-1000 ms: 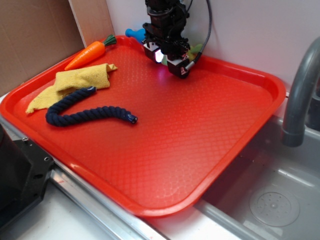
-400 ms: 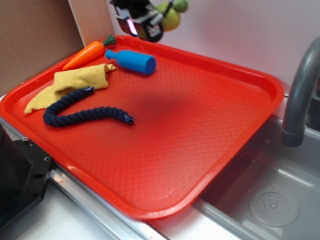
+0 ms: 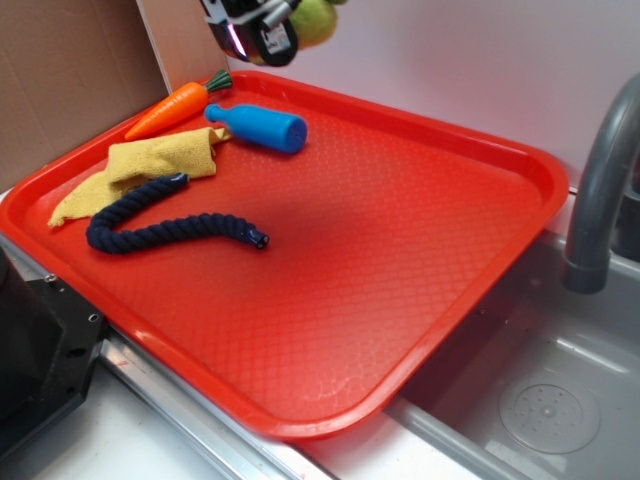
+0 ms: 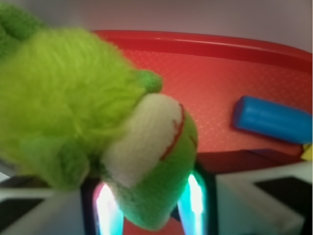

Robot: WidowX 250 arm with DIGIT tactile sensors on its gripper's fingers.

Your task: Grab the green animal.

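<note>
The robot's hand (image 3: 262, 28) hangs at the top edge of the exterior view, high above the far left part of the tray, clamped on the fuzzy yellow-green plush animal (image 4: 98, 122). The wrist view shows the toy close up and blurred, its pale face band with a red stitched line between two glowing fingers (image 4: 195, 196). In the exterior view only part of the toy (image 3: 314, 20) shows; the frame cuts off the rest and the arm.

Below, on the red textured plastic tray (image 3: 420, 250), lie a blue bottle-shaped rubber toy (image 3: 258, 125), an orange carrot with a green top (image 3: 172, 109), a crumpled yellow cloth (image 3: 140, 170) and a dark blue twisted rope (image 3: 170, 228). Right of the tray are a steel sink (image 3: 540, 390) and a grey faucet (image 3: 600, 190), partly cut off. A white wall (image 3: 480, 60) stands behind.
</note>
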